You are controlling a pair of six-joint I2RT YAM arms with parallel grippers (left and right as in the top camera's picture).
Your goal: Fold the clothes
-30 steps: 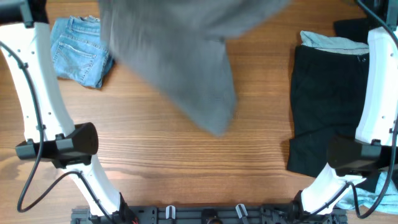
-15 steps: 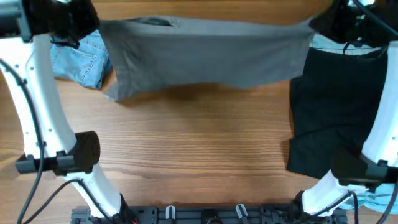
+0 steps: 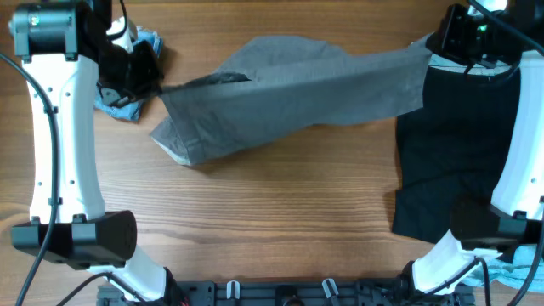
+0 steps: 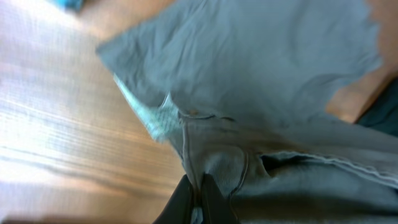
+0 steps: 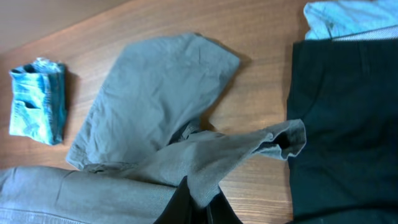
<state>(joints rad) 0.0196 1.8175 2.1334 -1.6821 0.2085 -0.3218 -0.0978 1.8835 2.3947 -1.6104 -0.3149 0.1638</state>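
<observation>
White arms (image 3: 56,144), black joints (image 3: 89,239)

The overhead view looks straight down on the whole counter (image 3: 272,212); the left wrist view looks past the left pincer (image 4: 198,200), close on the grey shorts (image 4: 249,74); the right wrist view looks past the right pincer (image 5: 196,205) from higher, taking in more; all three share those shorts; overhead and right wrist also share the denim (image 5: 37,99).

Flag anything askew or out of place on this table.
The grey shorts lie slanted and twisted rather than flat, strung between the left pincer and the right pincer, both shut on the cloth. Their lower-left corner is flipped over, showing pale lining.
</observation>
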